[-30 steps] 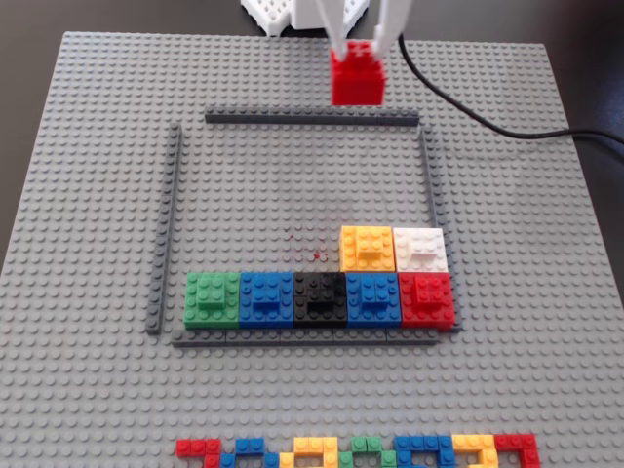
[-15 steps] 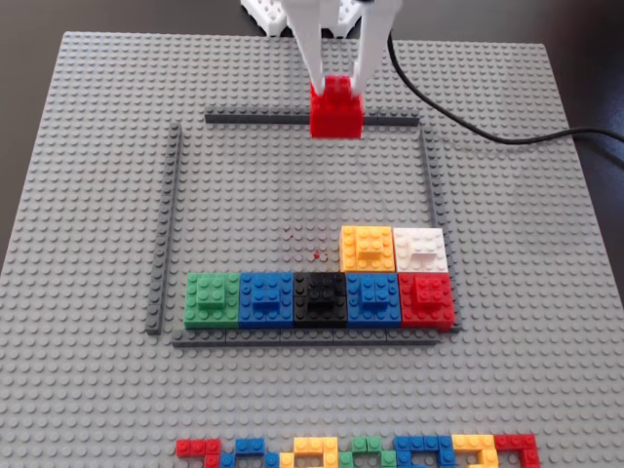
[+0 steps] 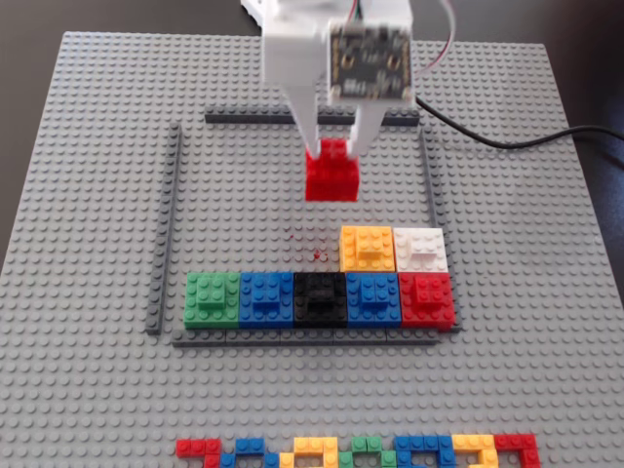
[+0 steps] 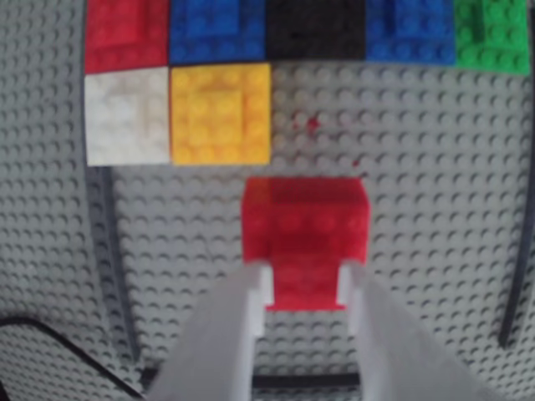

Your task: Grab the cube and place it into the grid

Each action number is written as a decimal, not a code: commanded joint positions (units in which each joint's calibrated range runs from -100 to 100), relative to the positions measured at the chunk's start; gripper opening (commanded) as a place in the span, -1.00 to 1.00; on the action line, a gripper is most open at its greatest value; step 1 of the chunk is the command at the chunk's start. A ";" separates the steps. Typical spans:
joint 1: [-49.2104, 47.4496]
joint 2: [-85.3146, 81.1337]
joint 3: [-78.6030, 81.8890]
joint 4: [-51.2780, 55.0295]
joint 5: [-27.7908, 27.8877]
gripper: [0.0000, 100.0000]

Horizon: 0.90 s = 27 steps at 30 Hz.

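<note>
While the white fingers [image 3: 310,122] sit narrowly apart, the gripper [image 3: 334,152] clamps the small raised brick atop the cube [image 3: 331,179], in the upper middle of the fixed view, inside the grid [image 3: 173,214]. In the wrist view both fingers [image 4: 257,294] press that brick's sides. Cube: glossy red, square, studded. Grid: thin dark-grey bars on a light-grey studded baseplate [image 3: 88,195]. Lower frame, left to right: green, blue, black, blue, red blocks [image 3: 320,297]; orange and white above right.
</note>
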 commanded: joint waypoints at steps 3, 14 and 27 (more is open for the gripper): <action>1.91 4.77 -10.35 -0.86 1.22 -1.00; 1.32 14.57 -16.42 -2.08 1.03 -1.00; 1.32 17.84 -17.33 -3.45 0.78 -1.00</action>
